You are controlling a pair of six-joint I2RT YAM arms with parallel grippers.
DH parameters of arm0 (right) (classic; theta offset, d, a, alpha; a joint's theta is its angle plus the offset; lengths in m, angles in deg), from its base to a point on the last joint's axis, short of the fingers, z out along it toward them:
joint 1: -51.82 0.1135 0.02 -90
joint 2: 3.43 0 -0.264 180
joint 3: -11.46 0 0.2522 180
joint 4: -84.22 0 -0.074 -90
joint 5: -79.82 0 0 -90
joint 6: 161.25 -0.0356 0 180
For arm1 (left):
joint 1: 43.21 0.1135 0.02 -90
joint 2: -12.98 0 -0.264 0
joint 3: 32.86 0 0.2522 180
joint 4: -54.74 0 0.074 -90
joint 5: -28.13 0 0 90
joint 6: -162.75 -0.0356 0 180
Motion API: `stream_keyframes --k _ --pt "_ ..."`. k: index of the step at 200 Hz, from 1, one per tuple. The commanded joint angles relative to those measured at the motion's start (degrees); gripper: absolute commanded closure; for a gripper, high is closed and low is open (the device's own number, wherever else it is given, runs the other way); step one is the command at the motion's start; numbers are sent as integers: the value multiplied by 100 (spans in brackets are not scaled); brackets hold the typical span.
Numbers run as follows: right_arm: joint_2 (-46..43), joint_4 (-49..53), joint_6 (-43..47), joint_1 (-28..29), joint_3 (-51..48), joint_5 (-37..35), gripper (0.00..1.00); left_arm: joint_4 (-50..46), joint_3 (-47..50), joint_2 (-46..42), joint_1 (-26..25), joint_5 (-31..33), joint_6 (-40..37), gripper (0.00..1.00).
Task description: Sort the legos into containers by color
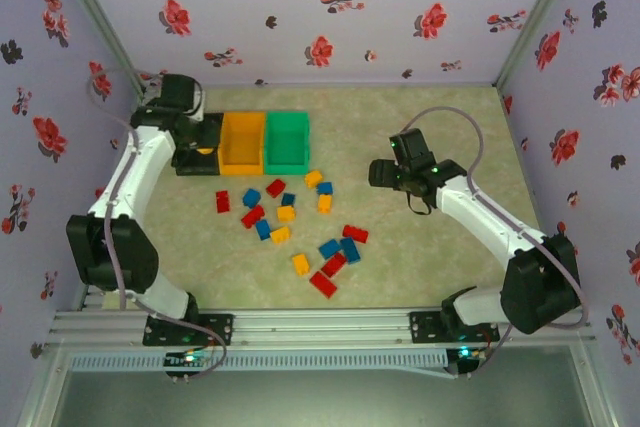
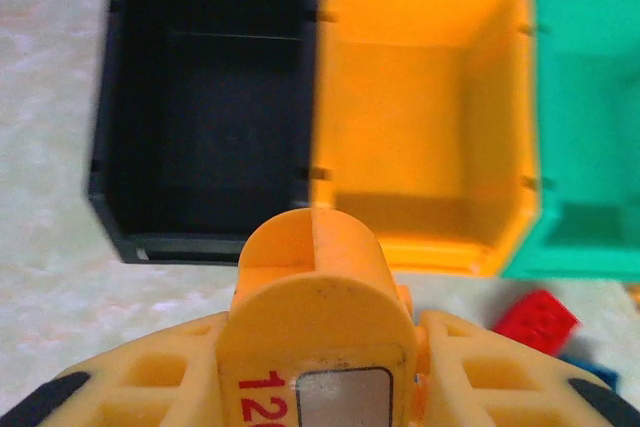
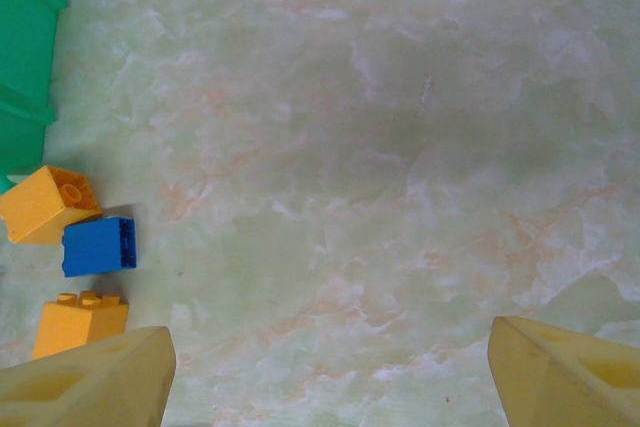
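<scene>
Yellow-orange chunky plastic brick (image 2: pixel 315 277) first: pinching it in the left gripper (image 2: pixel 318 339), jaws drawn narrow against its sides, a round stud pointing ahead. Hovering with it by the near rims of the black rectangular plastic bin (image 2: pixel 105 147) and the orange-yellow rectangular plastic bin (image 2: pixel 500 127), about where the two are meeting (over which one, hard telling). Standing side by side and touching, toward the far left corner of the pale green marbled table (image 1: pixel 420 267): black nearest the left edge, orange-yellow in the middle, then the green rectangular plastic bin (image 1: pixel 287 140). Lying scattered over the middle of the table, nearer than the bins: the loose small plastic bricks (image 1: pixel 286 213) in red, blue and yellow-orange. Hanging over bare table right of that scatter: the right gripper (image 3: pixel 328 335), jaws spread wide and gripping nothing. Sitting to its left, by the green bin's corner: two yellow-orange bricks (image 3: pixel 45 205) with a blue one (image 3: pixel 98 245) between them.
</scene>
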Motion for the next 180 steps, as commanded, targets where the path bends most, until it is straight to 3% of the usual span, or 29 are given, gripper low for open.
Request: stream_keyframes --k 1,27,89,113,122,129,180 --pt "63 -122 59 113 3 81 18 375 -208 348 395 -234 -124 77" --pt "153 -166 50 228 29 114 18 857 -270 823 751 -583 -101 78" --pt "476 -180 43 488 192 198 19 1213 -869 1839 859 -696 -28 73" --pt "457 -177 40 627 190 193 18 1332 -899 1880 857 -725 31 53" --pt "423 -214 46 688 156 196 17 1371 -875 1818 857 -735 39 37" --pt "387 -234 41 728 136 195 17 1391 -839 1737 857 -821 35 30" --pt "409 -367 -33 945 99 31 16 1537 -108 752 836 -1057 81 23"
